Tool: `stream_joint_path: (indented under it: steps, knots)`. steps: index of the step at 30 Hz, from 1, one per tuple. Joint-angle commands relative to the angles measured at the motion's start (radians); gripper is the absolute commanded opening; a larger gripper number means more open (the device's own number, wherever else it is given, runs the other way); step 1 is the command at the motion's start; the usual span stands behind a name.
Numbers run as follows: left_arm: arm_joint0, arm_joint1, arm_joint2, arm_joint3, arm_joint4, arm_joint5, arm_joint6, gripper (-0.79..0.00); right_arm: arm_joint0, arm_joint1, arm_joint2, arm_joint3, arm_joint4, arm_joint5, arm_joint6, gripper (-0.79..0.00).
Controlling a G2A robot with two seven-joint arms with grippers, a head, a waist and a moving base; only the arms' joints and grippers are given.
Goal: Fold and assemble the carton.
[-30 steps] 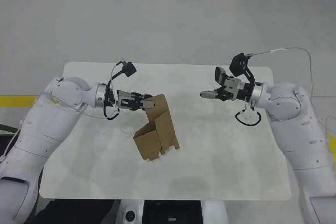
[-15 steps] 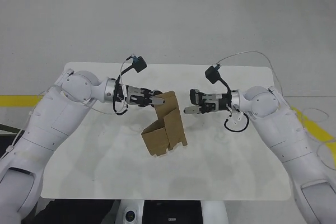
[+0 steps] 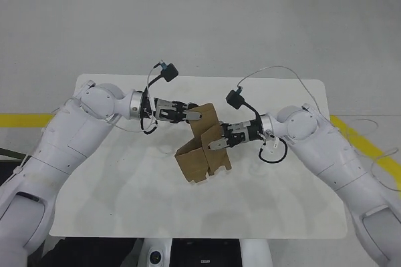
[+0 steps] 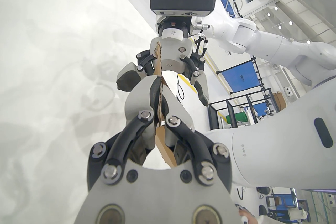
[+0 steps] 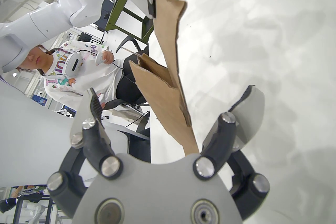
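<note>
Clamping carton (image 3: 195,160) over white table (image 3: 120,193) on grey floor (image 3: 200,33), left end effector (image 3: 194,115) faces spread right end effector (image 3: 215,141).

No legible text on the carton (image 3: 191,163) or table (image 3: 120,200)

The carton (image 5: 157,93) runs past the right wrist view's edge.

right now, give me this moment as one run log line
left gripper: shut on carton | right gripper: open, astride carton edge | carton: part-folded, over table
</note>
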Motion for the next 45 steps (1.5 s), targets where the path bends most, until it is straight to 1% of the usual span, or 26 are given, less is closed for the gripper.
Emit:
stream_joint_path:
  steps: [1, 2, 4, 5, 6, 7, 9, 11, 19, 21, 22, 23, 28, 33, 39, 45]
  knots:
    - [-0.003, 0.001, 0.009, 0.0, -0.008, -0.001, 0.001, -0.785, 0.014, 0.003, -0.026, 0.008, 0.012, -0.012, -0.012, -0.397]
    - [-0.005, 0.001, 0.014, -0.001, -0.011, -0.001, 0.001, -0.785, 0.021, 0.004, -0.04, 0.012, 0.016, -0.017, -0.017, -0.465]
    - [-0.007, 0.003, 0.022, 0.0, -0.02, -0.004, 0.004, -0.785, 0.035, 0.007, -0.068, 0.02, 0.024, -0.026, -0.026, -0.536]
    - [-0.009, 0.003, 0.025, 0.001, -0.026, -0.005, 0.004, -0.785, 0.042, 0.009, -0.081, 0.023, 0.029, -0.031, -0.031, -0.606]
    - [-0.01, 0.004, 0.029, 0.002, -0.029, -0.005, 0.005, -0.785, 0.048, 0.011, -0.093, 0.026, 0.034, -0.036, -0.036, -0.637]
    - [-0.012, 0.005, 0.032, 0.002, -0.031, -0.006, 0.006, -0.785, 0.054, 0.012, -0.106, 0.029, 0.04, -0.041, -0.041, -0.696]
    - [-0.015, 0.007, 0.038, 0.004, -0.038, -0.008, 0.008, -0.785, 0.065, 0.015, -0.129, 0.033, 0.05, -0.052, -0.052, -0.757]
    - [-0.018, 0.008, 0.045, 0.006, -0.043, -0.008, 0.008, -0.785, 0.075, 0.018, -0.152, 0.037, 0.06, -0.06, -0.06, -0.785]
    - [-0.026, 0.014, 0.07, 0.002, -0.058, -0.015, 0.015, -0.785, 0.117, 0.028, -0.236, 0.051, 0.102, -0.089, -0.09, -0.785]
    - [-0.03, 0.016, 0.075, -0.002, -0.057, -0.018, 0.018, -0.477, 0.126, 0.03, -0.255, 0.053, 0.111, -0.096, -0.096, -0.785]
    - [-0.031, 0.017, 0.078, -0.004, -0.057, -0.019, 0.019, -0.154, 0.131, 0.03, -0.263, 0.055, 0.116, -0.099, -0.099, -0.785]
    - [-0.033, 0.018, 0.08, -0.005, -0.057, -0.022, 0.022, 0.0, 0.135, 0.031, -0.272, 0.057, 0.122, -0.101, -0.101, -0.785]
    - [-0.04, 0.025, 0.08, -0.011, -0.08, -0.046, 0.046, 0.0, 0.154, 0.035, -0.307, 0.068, 0.155, -0.116, -0.117, -0.785]
    - [-0.034, 0.038, 0.069, -0.004, -0.068, -0.082, 0.082, 0.0, 0.164, 0.04, -0.319, 0.09, 0.191, -0.144, -0.144, -0.785]
    - [0.007, 0.057, 0.053, 0.004, -0.049, -0.12, 0.12, 0.0, 0.166, 0.048, -0.308, 0.13, 0.227, -0.169, -0.169, -0.785]
    - [0.046, 0.074, 0.043, -0.018, -0.035, -0.121, 0.121, 0.0, 0.153, 0.051, -0.277, 0.172, 0.256, -0.196, -0.196, -0.785]
